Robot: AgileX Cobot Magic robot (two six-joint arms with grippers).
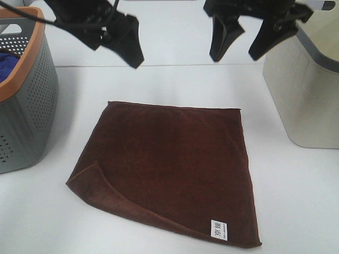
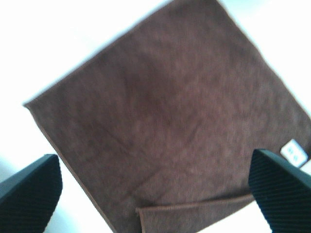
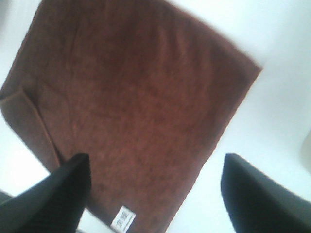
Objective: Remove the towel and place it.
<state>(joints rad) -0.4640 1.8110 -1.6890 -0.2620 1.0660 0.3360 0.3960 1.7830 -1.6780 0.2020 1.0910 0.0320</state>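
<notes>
The dark brown towel (image 1: 169,164) lies flat on the white table, with its near left corner (image 1: 92,177) folded over and a white label (image 1: 219,229) at its near right corner. My left gripper (image 1: 114,50) is open and empty, high above the towel's far left edge. My right gripper (image 1: 239,53) is open and empty, high above the far right corner. The left wrist view shows the towel (image 2: 170,111) between open fingers (image 2: 29,194), with its label (image 2: 293,151). The right wrist view shows the towel (image 3: 131,97) and its label (image 3: 124,217).
A grey perforated basket with an orange rim (image 1: 29,106) stands at the left and holds a blue cloth (image 1: 8,61). A beige bin (image 1: 307,100) stands at the right. Bare white table (image 1: 296,201) surrounds the towel.
</notes>
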